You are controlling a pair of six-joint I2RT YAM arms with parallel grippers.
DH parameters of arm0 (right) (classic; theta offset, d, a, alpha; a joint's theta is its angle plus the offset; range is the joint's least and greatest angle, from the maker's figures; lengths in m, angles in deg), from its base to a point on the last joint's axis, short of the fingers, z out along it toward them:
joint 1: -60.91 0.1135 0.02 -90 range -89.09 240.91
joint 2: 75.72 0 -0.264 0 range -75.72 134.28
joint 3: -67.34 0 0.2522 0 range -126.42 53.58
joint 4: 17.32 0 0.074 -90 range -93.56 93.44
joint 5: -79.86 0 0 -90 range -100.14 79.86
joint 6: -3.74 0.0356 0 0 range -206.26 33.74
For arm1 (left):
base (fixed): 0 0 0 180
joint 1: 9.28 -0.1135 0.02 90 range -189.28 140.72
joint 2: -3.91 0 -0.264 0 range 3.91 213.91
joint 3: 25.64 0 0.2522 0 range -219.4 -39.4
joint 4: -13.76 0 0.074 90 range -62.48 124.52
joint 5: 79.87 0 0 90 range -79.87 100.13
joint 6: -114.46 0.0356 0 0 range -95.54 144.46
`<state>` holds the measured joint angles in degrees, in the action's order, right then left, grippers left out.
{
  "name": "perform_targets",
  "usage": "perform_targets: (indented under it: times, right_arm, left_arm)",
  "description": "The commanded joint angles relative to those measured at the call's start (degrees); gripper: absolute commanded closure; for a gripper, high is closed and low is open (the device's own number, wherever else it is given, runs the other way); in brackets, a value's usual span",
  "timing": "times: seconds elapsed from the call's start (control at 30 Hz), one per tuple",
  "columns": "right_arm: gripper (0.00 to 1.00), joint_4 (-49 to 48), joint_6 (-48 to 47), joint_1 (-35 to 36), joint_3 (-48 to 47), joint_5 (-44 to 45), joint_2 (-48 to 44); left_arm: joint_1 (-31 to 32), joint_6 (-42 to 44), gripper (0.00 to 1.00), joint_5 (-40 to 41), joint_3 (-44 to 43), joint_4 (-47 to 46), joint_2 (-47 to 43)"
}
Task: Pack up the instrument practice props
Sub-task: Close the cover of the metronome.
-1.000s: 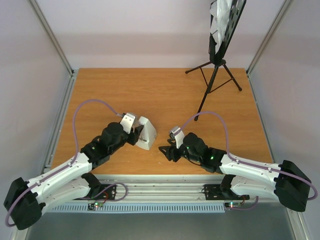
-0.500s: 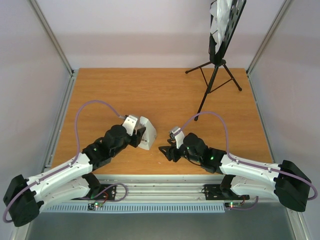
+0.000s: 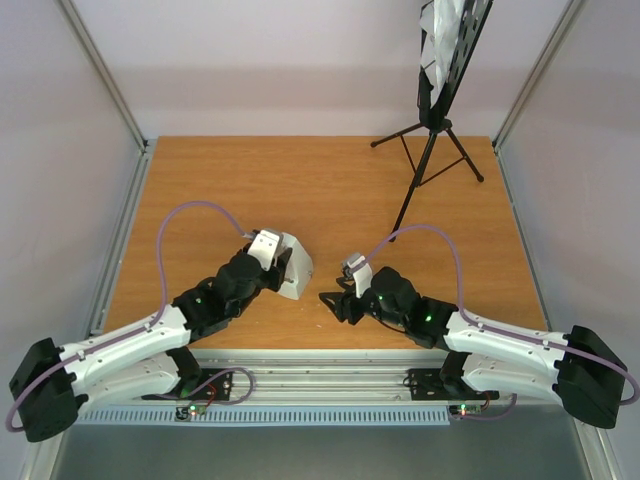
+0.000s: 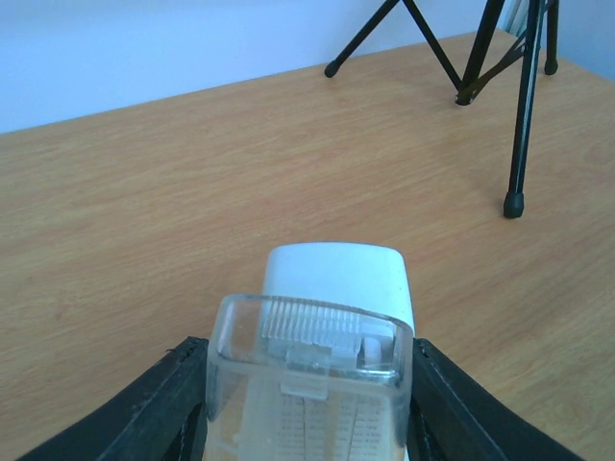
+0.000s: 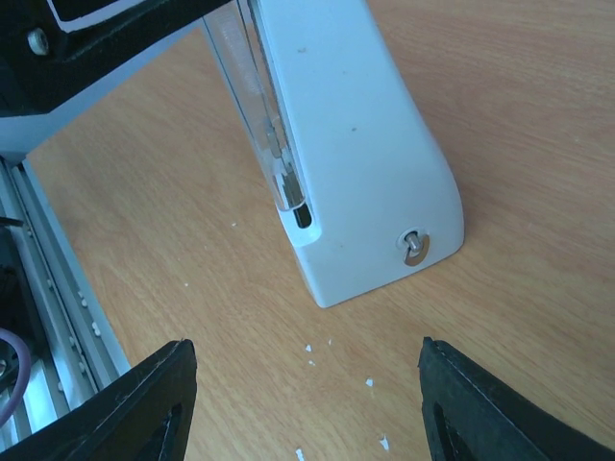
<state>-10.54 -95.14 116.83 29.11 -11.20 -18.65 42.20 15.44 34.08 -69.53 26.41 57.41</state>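
Note:
The white pyramid-shaped metronome (image 3: 295,266) with its clear cover stands on the wooden table, near the front middle. My left gripper (image 3: 281,268) is closed around it; in the left wrist view the black fingers (image 4: 178,403) press both sides of the clear cover (image 4: 309,370). My right gripper (image 3: 334,301) is open and empty, just right of the metronome; the right wrist view shows the metronome (image 5: 351,163) ahead of its spread fingertips (image 5: 144,403). The black tripod music stand (image 3: 432,150) stands at the back right, with white sheet-music pages (image 3: 442,40) on its desk.
The stand's tripod legs (image 4: 519,106) spread over the back right of the table. Small white crumbs (image 5: 370,382) lie on the wood by the metronome's base. The metal rail (image 3: 320,375) runs along the near edge, with frame posts at the back corners.
My left arm has barely moved. The right arm has barely moved.

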Motion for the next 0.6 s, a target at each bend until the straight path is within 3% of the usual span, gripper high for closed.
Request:
perform_targets:
  times: [0.0,0.57]
  right_arm:
    - [0.35,-0.1,0.8,-0.11,0.82,0.73,-1.01]
    - [0.35,-0.05,0.84,-0.11,0.83,0.62,-1.16]
  left_arm:
    - [0.28,-0.29,0.55,3.21,0.48,-7.39,0.83]
    - [0.28,-3.08,0.55,1.04,1.46,-7.36,2.11]
